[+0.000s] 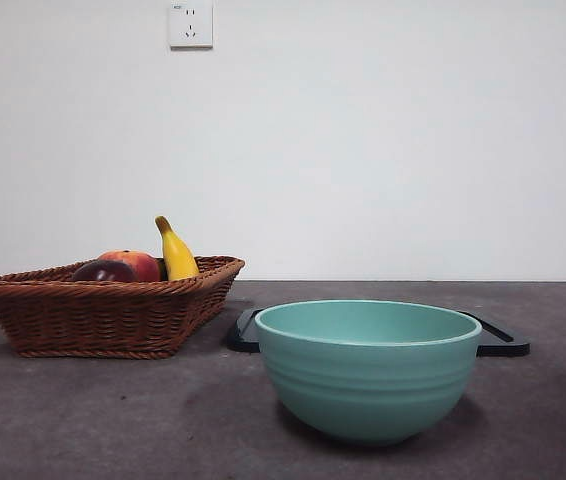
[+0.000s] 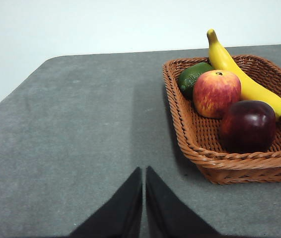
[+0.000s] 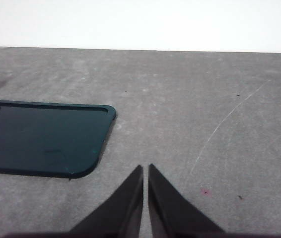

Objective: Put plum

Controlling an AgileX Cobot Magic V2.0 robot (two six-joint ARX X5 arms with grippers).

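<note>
At the upper left of the front view, a white wall socket (image 1: 190, 24) carries small marks too fine to read; no other writing or brand is visible on any item.

Largest to smallest:

- Grey table (image 1: 113, 420) — spans the lower part of the front view.
- Teal bowl (image 1: 367, 368) — lower centre-right of the front view, upright, ribbed wall, nearest the camera.
- Wicker basket (image 1: 103, 315) — left of the front view, set close to the bowl.
- Black tray (image 3: 41, 138) — flat on the table, showing behind the bowl in the front view.
- Banana (image 2: 240, 74) — in the basket, stem end raised.
- Red-orange fruit (image 2: 216, 93) — in the basket, touching the banana.
- Plum (image 2: 247, 126) — dark maroon, in the basket just beside the red-orange fruit.
- Green fruit (image 2: 192, 77) — in the basket, partly hidden behind the red-orange fruit.

Left gripper (image 2: 144, 171): above bare table beside the basket, jaws pressed together, holding nothing. Right gripper (image 3: 145, 168): above bare table near the tray's corner — jaws likewise pressed together, empty. Neither arm appears in the front view.
</note>
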